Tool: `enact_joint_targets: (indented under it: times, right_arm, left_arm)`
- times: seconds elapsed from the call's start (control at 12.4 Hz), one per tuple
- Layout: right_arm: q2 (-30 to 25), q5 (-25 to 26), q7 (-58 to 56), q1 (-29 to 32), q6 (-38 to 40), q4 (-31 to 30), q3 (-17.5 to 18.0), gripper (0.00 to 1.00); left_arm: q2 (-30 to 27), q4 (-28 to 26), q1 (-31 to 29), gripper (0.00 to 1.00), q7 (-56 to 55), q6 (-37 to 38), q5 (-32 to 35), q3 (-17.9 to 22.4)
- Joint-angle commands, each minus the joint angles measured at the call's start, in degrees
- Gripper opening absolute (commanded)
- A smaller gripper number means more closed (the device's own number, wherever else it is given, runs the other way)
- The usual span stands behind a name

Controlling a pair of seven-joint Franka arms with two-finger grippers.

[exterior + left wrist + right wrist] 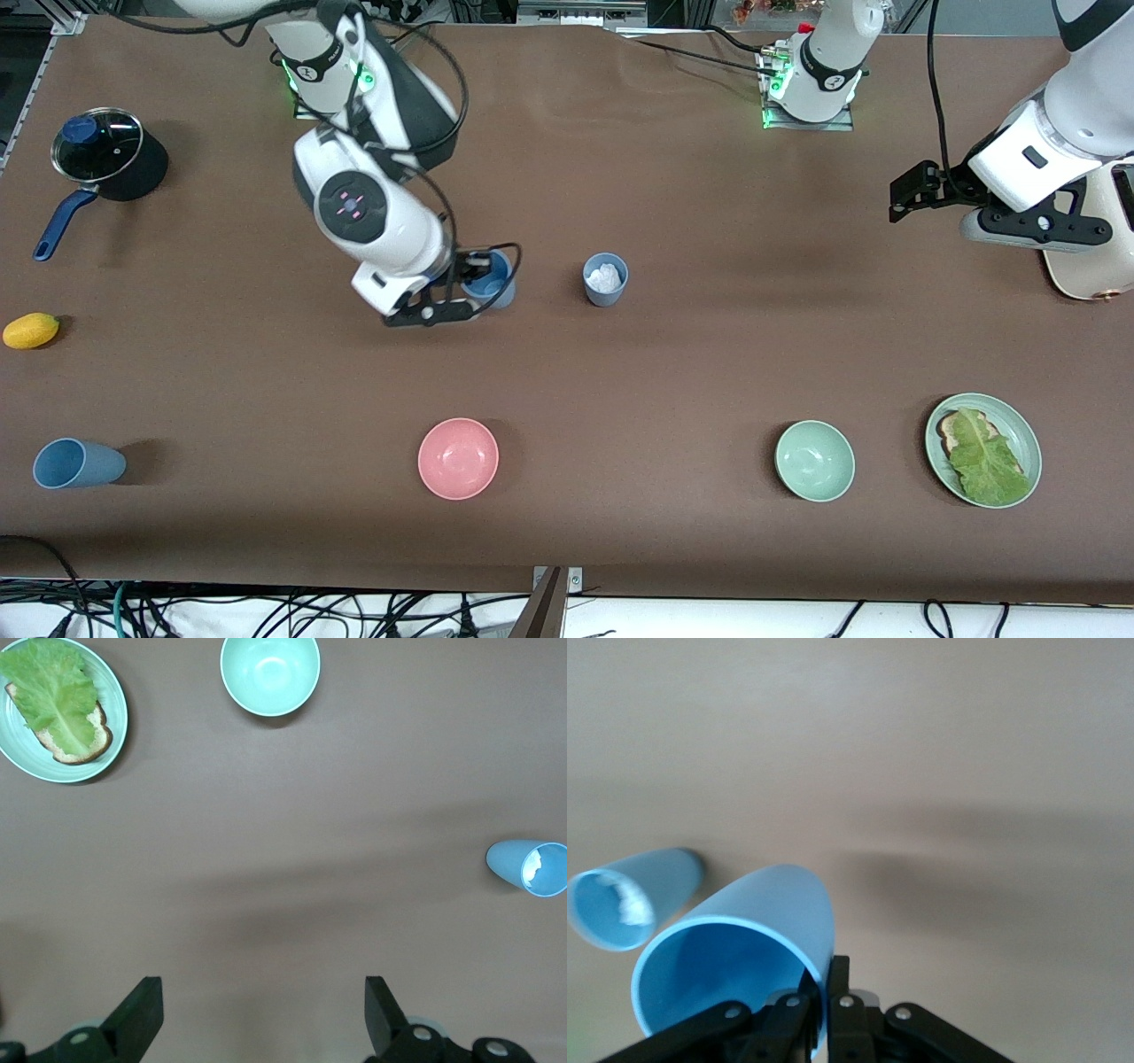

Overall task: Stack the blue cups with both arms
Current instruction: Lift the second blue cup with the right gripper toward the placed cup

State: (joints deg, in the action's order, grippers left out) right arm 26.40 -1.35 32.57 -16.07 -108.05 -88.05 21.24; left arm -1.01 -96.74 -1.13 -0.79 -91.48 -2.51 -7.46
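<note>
- Gripping one blue cup [490,282] by its rim, the right gripper [471,268] has its fingers pinched tight on the wall, holding it over mid-table.
- A second blue cup [605,279] with white stuff inside stands upright just beside it, toward the left arm's end.
- A third blue cup [77,463] stands upright near the front camera, at the right arm's end.
- The left gripper [264,1014] waits with fingers spread wide, holding nothing.

I see three blue cups [489,282] that look like smooth, matt plastic. The brown table [673,372] looks soft and dull, and the pot lid [97,144] at its ten o'clock corner is shiny glass and metal.
</note>
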Motion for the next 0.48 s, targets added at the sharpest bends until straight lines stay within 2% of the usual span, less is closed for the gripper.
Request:
enact_joint_targets:
  times: [0.0, 0.16, 0.4]
  right_arm:
    - [0.6, 0.3, 10.4, -7.1, 2.0, 2.8, -0.1, 0.00]
    - [1.8, 0.4, 17.0, -12.8, 2.0, 5.4, -0.2, 0.00]
    - [3.5, 0.5, 22.9, -18.2, 1.6, 9.2, -0.3, 0.00]
  left_arm:
    - [0.0, 0.8, 0.3, 1.00, 0.9, 0.5, 1.8, 0.1]
    - [0.0, 0.8, 0.3, 1.00, 0.9, 0.5, 1.8, 0.1]
    - [0.0, 0.8, 0.3, 1.00, 1.1, 1.1, 1.8, 0.2]
